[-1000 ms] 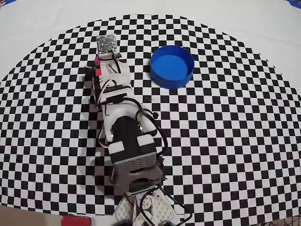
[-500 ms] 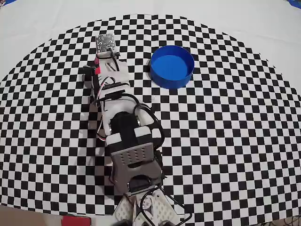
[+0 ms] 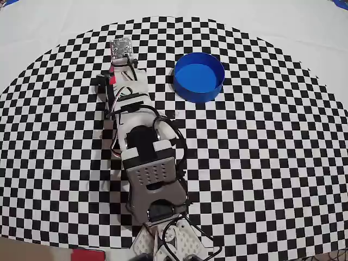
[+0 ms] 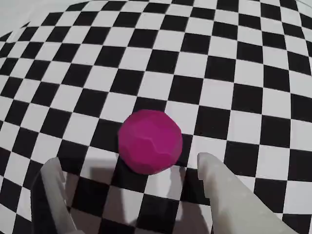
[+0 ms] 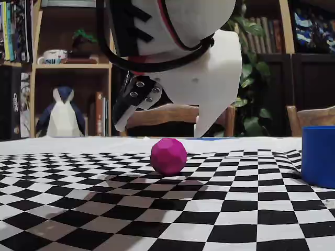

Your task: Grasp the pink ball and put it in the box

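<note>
The pink ball (image 4: 150, 141) rests on the checkered cloth, just ahead of and between my two pale fingertips. In the fixed view the ball (image 5: 168, 156) sits directly under my gripper (image 5: 161, 129), which hangs open a little above it, one finger to each side. My gripper (image 4: 126, 163) holds nothing and does not touch the ball. In the overhead view my gripper (image 3: 113, 76) is at the upper left, and the wrist hides most of the ball. The box (image 3: 198, 95), round and bright blue, stands empty to the right of my gripper. Its wall (image 5: 318, 157) shows at the right edge.
The black-and-white checkered cloth (image 3: 261, 152) covers the table, with plain white cloth (image 3: 283, 22) beyond its curved edge. My arm (image 3: 149, 163) reaches from the bottom edge toward the upper left. Behind the table stand shelves, a chair back (image 5: 172, 115) and a toy penguin (image 5: 63, 117).
The arm has barely moved in the overhead view, keeping the wrist over the ball. The box has not moved.
</note>
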`<state>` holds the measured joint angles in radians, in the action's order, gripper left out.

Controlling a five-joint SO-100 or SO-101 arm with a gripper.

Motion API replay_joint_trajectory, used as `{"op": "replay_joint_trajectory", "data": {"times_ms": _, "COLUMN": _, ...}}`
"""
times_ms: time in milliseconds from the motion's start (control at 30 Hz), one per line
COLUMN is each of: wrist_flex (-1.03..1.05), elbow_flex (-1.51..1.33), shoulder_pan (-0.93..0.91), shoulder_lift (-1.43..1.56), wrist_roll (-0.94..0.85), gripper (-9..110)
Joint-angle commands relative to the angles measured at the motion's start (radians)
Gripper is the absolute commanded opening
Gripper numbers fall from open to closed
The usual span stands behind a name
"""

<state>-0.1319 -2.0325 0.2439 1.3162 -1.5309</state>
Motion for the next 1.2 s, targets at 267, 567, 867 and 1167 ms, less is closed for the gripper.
{"op": "replay_joint_trajectory", "data": {"times_ms": 267, "wrist_flex": -0.014, "elbow_flex": 0.071, "shoulder_pan": -0.014, "shoulder_lift": -0.029, "wrist_roll": -0.009, "gripper": 33}}
{"op": "replay_joint_trajectory", "data": {"times_ms": 567, "wrist_flex": -0.014, "elbow_flex": 0.094, "shoulder_pan": -0.021, "shoulder_lift": -0.049, "wrist_roll": -0.009, "gripper": 33}}
{"op": "replay_joint_trajectory", "data": {"times_ms": 867, "wrist_flex": -0.014, "elbow_flex": 0.106, "shoulder_pan": -0.026, "shoulder_lift": -0.067, "wrist_roll": -0.009, "gripper": 33}}
{"op": "replay_joint_trajectory", "data": {"times_ms": 1167, "wrist_flex": -0.014, "elbow_flex": 0.144, "shoulder_pan": -0.026, "shoulder_lift": -0.101, "wrist_roll": -0.009, "gripper": 33}}
